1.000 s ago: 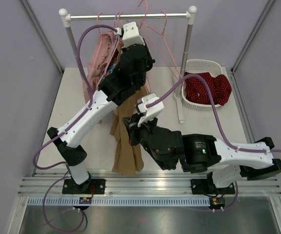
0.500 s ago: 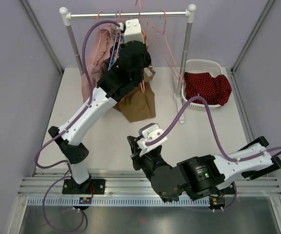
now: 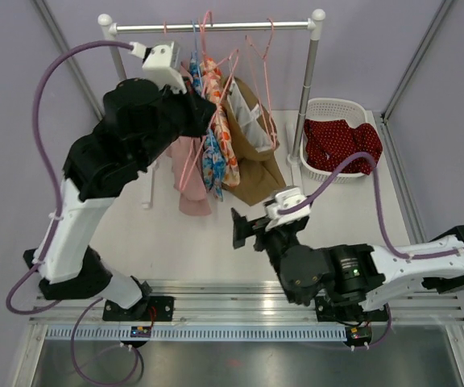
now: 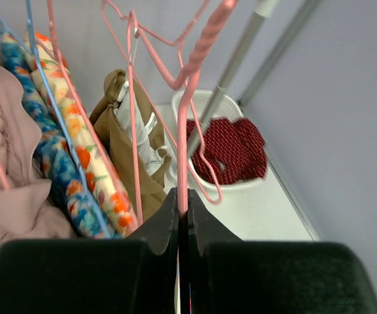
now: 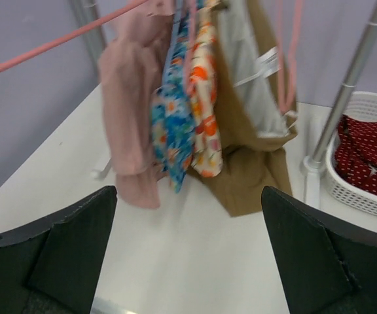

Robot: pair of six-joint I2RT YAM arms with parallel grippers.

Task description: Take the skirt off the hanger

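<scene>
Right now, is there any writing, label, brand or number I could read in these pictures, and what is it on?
No text here is readable.
The white tag inside the brown skirt: blurred, cannot be read.
The small stickers by the arm bases: too small to read.

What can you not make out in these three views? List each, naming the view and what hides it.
Top external: where the left gripper pinches the pink hanger, hidden by its wrist.
Right wrist: the hook above the brown skirt, cut off by the top edge.
Left wrist: the brown skirt hem, behind the gripper.
</scene>
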